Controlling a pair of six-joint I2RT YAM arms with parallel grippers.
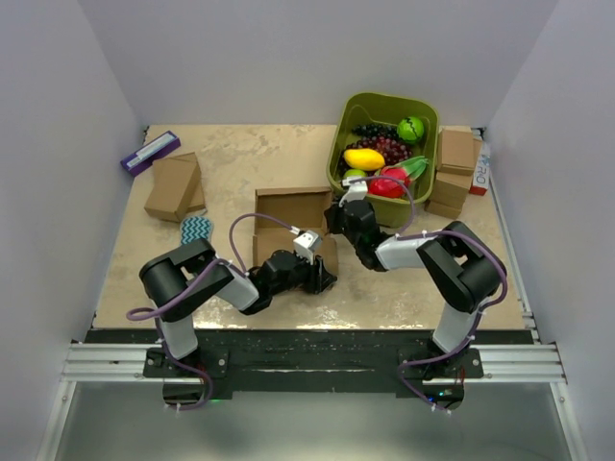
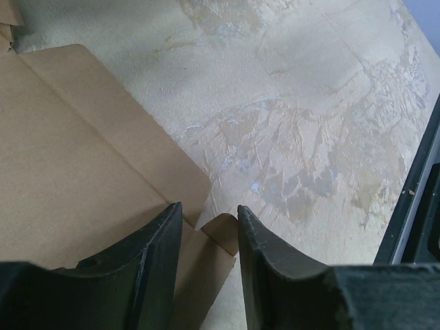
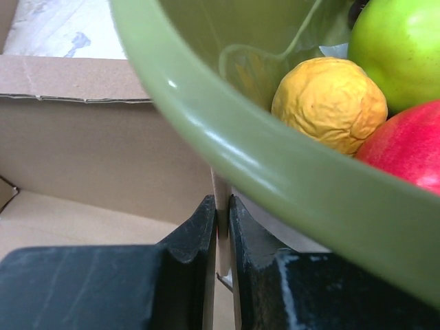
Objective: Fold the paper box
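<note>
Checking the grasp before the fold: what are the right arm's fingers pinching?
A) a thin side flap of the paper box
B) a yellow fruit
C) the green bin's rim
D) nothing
A: in the right wrist view the right fingers close on a thin cardboard edge of the paper box, just under the green bin.

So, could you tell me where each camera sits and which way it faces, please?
Top external: above and behind, looking down on both arms, paper box, green bin.
Left wrist: looks down past open left gripper at a box flap.
Right wrist: looks past right gripper, pinching a box wall by the bin.
Shared: all show the box.
</note>
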